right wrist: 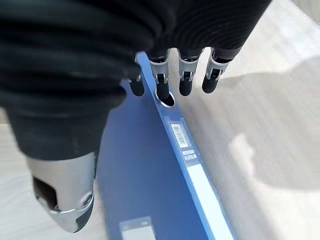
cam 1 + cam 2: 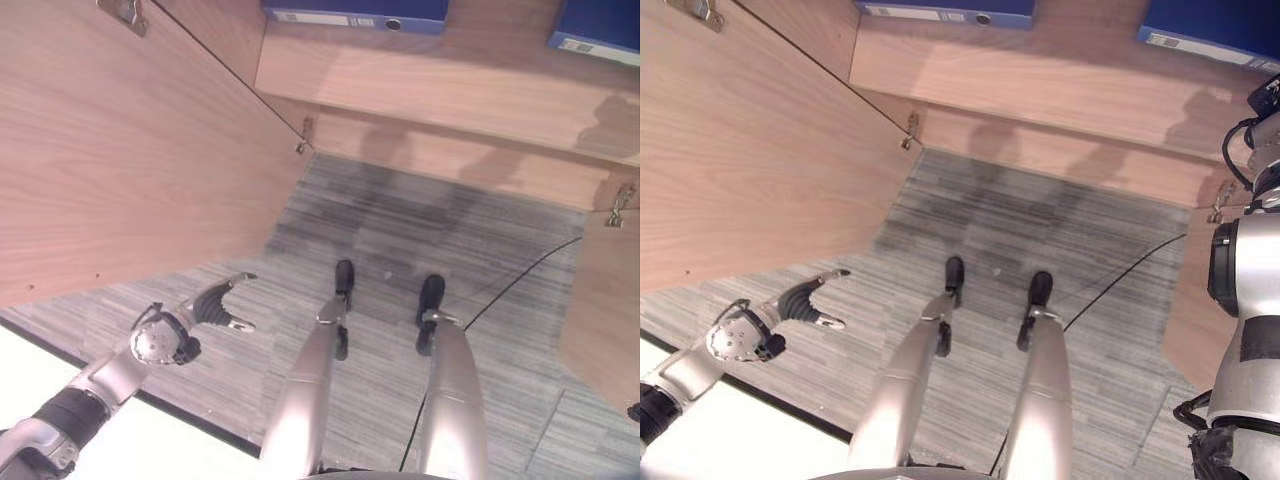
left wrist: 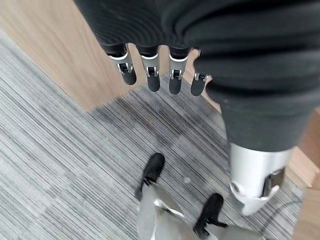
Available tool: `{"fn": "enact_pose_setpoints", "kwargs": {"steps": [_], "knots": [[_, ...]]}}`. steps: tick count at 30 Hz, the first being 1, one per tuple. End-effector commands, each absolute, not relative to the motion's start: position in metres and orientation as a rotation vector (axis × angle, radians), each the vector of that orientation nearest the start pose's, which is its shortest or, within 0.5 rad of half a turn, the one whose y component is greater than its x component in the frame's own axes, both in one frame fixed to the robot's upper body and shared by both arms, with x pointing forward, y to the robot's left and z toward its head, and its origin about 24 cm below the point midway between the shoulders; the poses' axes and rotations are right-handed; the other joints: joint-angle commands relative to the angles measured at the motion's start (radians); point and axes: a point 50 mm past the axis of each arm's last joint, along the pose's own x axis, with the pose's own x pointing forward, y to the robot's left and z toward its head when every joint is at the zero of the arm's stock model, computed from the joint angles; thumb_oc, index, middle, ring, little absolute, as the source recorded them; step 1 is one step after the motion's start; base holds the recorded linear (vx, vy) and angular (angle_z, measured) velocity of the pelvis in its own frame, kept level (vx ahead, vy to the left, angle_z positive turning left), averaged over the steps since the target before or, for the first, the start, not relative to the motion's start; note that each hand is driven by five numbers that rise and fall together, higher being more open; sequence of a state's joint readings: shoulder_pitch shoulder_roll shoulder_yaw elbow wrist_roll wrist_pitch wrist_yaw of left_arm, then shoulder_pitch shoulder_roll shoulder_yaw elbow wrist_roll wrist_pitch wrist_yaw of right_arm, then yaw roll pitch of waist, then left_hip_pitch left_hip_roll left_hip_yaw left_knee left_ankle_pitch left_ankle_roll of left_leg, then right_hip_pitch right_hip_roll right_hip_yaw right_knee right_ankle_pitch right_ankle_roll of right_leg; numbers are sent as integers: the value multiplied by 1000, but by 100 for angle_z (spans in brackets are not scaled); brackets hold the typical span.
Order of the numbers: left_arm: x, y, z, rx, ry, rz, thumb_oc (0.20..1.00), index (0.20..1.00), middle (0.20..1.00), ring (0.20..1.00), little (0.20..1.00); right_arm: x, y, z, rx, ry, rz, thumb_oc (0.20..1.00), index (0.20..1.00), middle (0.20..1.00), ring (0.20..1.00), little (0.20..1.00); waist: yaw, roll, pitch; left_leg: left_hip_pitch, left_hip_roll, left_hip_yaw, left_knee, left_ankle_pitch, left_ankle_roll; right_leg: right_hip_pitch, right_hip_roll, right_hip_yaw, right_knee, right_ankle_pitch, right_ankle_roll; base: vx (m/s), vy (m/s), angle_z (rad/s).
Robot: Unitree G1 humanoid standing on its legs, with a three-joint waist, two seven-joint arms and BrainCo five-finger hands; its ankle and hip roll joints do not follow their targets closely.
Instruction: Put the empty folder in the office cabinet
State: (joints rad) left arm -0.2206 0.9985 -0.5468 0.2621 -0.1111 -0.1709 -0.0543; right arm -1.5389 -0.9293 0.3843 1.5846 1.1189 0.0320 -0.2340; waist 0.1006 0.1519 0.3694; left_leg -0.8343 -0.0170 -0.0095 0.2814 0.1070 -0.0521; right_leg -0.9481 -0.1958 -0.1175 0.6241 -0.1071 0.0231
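the blue folder lay flat on the pale wooden shelf of the office cabinet, its labelled spine turned outward. in the right wrist view the right hand hung directly over the spine's end with the ring hole, fingers straight and relaxed, thumb well clear to one side; nothing was curled round the folder, though whether a fingertip touched the spine could not be told. in the head views the same folder showed at the top right on the shelf, and a second blue folder lay on the same shelf further left. the cabinet door stood wide open on the left, above the grey striped carpet.

the left hand hung low beside that door, over the carpet, fingers loose and spread, holding nothing.

judging by this, the placing looked essentially done: the folder rested inside the cabinet and the hand had let go. what seemed left was to draw the right arm back out and perhaps nudge the folder deeper.
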Motion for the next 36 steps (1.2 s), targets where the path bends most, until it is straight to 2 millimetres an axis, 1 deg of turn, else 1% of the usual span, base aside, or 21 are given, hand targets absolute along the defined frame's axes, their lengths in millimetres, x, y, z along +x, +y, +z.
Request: {"fn": "enact_pose_setpoints", "kwargs": {"steps": [1,7,13,23,26,29,30,33,35,36], "knots": [[265,265,68,923,129,-403,1000,1000,1000,1000,1000,319,-414,327,474,-309,-873,1000,1000,1000,1000,1000,22,44,45,58,92,-26,120,-229,-86,41,-14,42,-37,-50,106,0,0,0],[266,265,67,935,133,-399,1000,1000,1000,1000,1000,322,-414,308,528,-272,-884,1000,1000,1000,1000,1000,26,53,49,68,89,-27,115,-227,-83,52,-13,43,-39,-52,106,0,0,0],[270,263,70,934,111,-382,1000,1000,1000,1000,1000,325,-414,296,554,-244,-890,1000,1000,1000,1000,1000,32,58,53,68,90,-30,112,-224,-84,54,-13,41,-41,-52,106,-3,-5,1],[269,261,70,934,111,-397,1000,1000,1000,1000,1000,321,-417,298,522,-246,-902,1000,1000,1000,1000,1000,33,60,56,68,90,-37,108,-216,-86,59,-11,36,-43,-53,104,-1,-5,1],[269,261,70,935,113,-399,1000,1000,1000,1000,1000,320,-418,306,505,-264,-900,1000,1000,1000,1000,1000,31,57,55,73,92,-38,105,-213,-87,63,-10,36,-47,-50,104,0,0,0],[269,260,69,934,116,-410,1000,1000,1000,1000,1000,321,-414,322,474,-310,-874,1000,1000,1000,1000,1000,29,52,53,86,93,-37,91,-205,-90,77,-11,33,-60,-41,106,0,0,0],[268,258,66,926,127,-423,1000,1000,1000,1000,1000,321,-414,323,460,-312,-873,1000,1000,1000,1000,1000,26,48,51,101,93,-38,80,-200,-91,93,-9,31,-74,-38,106,0,0,0],[270,256,62,933,135,-436,1000,1000,1000,1000,1000,321,-414,318,462,-302,-880,1000,1000,1000,1000,1000,24,45,52,124,93,-40,63,-195,-92,117,-6,23,-92,-33,105,0,0,0],[269,254,56,938,154,-447,1000,1000,1000,1000,1000,323,-414,310,484,-285,-886,1000,1000,1000,1000,1000,23,38,50,149,91,-45,42,-192,-90,143,-1,17,-113,-26,107,0,0,0],[269,252,50,935,166,-454,1000,1000,1000,1000,1000,324,-414,302,509,-268,-889,1000,1000,1000,1000,1000,24,32,47,173,92,-47,25,-191,-90,165,-1,12,-129,-22,109,0,0,0]]}}
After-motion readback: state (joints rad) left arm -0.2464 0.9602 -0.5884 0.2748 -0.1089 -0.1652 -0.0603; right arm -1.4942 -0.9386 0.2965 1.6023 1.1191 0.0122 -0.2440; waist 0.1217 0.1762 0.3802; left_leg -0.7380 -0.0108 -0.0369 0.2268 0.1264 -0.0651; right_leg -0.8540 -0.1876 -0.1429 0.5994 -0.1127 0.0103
